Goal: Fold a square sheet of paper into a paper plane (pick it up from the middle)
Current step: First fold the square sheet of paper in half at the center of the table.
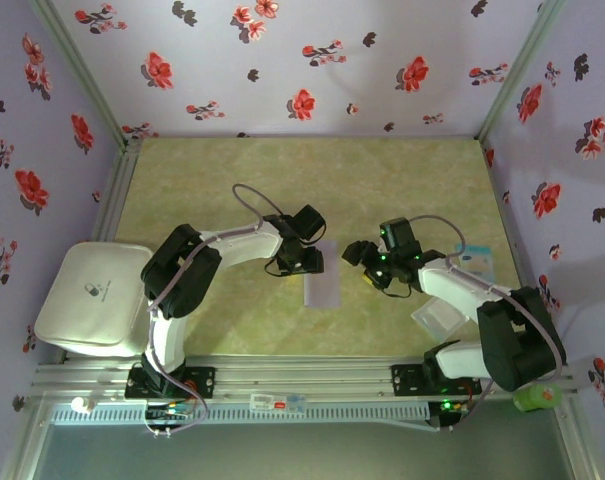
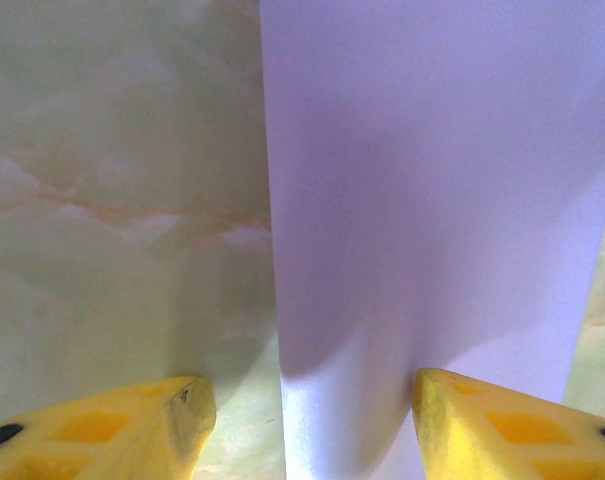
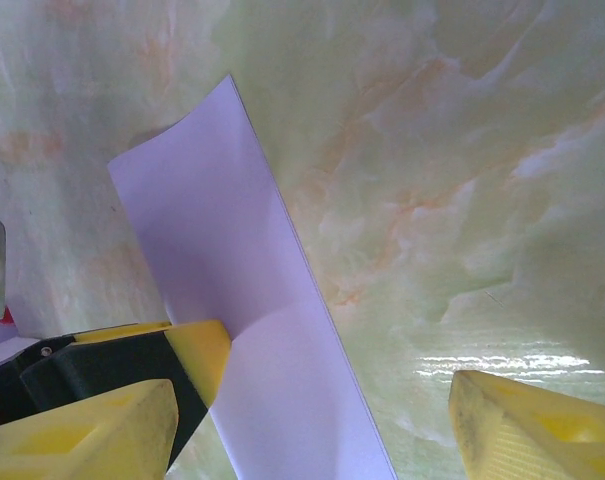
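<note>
The lavender square sheet of paper (image 1: pixel 323 287) lies flat on the marbled table, folded into a narrow rectangle. My left gripper (image 1: pixel 315 262) is low over its left long edge and open. In the left wrist view, one yellow fingertip (image 2: pixel 142 430) is on bare table and the other (image 2: pixel 502 425) rests on the paper (image 2: pixel 432 200). My right gripper (image 1: pixel 361 266) hovers open just right of the sheet. In the right wrist view the paper (image 3: pixel 237 290) runs between its fingers (image 3: pixel 542 430), with a left-gripper fingertip (image 3: pixel 197 350) on the sheet. A paper plane is out of view.
A white padded case (image 1: pixel 92 295) sits at the table's left edge. A small light-blue card (image 1: pixel 472 262) and a translucent plastic square (image 1: pixel 440 315) lie near the right arm. Flowered walls close three sides. A green object (image 1: pixel 537 397) sits at the near right corner.
</note>
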